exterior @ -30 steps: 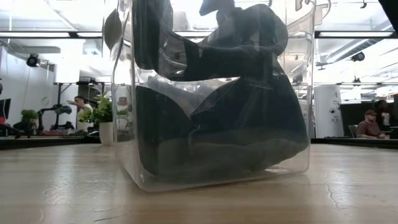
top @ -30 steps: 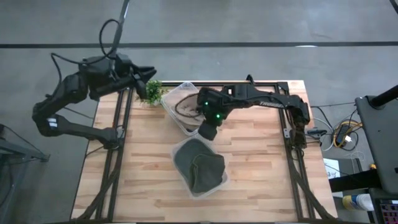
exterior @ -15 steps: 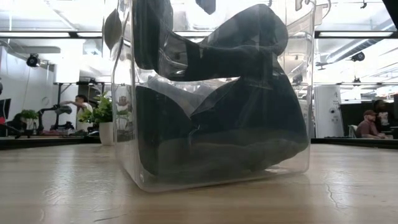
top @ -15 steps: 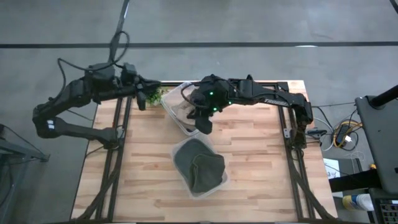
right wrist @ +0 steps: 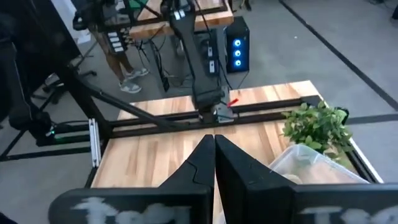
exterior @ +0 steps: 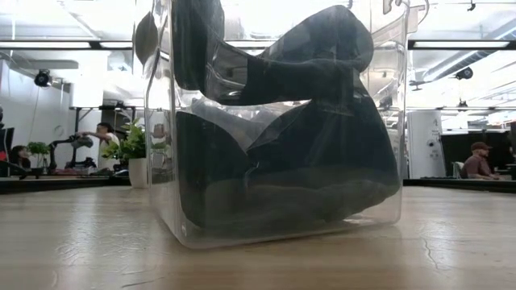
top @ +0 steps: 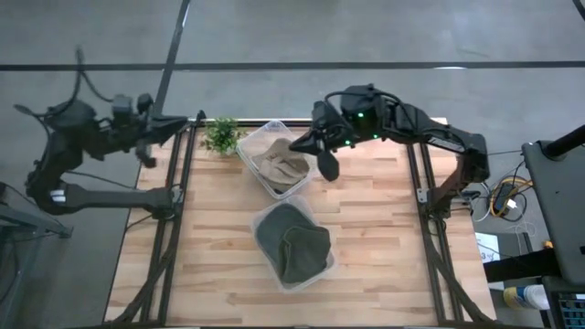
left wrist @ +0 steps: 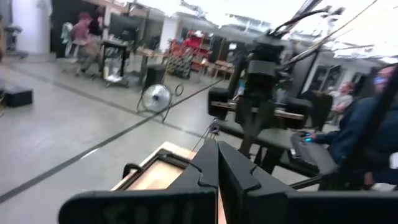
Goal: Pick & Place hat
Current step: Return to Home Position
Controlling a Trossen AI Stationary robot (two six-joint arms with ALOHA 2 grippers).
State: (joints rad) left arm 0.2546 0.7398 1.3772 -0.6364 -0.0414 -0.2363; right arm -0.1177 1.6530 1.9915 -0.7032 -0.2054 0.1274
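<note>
1. Dark fingers of my right gripper (right wrist: 214, 142) are pressed together with nothing between them. It hangs just beside the upper clear bin (top: 245, 153), above the wooden table (top: 375, 247).
2. My left gripper (left wrist: 217, 149) also has its fingers together and holds nothing. It sits off the table's left edge, near the small plant (top: 221, 135).
3. In the upper clear bin lie the brown caps (top: 283, 166).
4. In the lower clear bin (exterior: 164, 145), dark green and dark grey caps fill most of the space.
</note>
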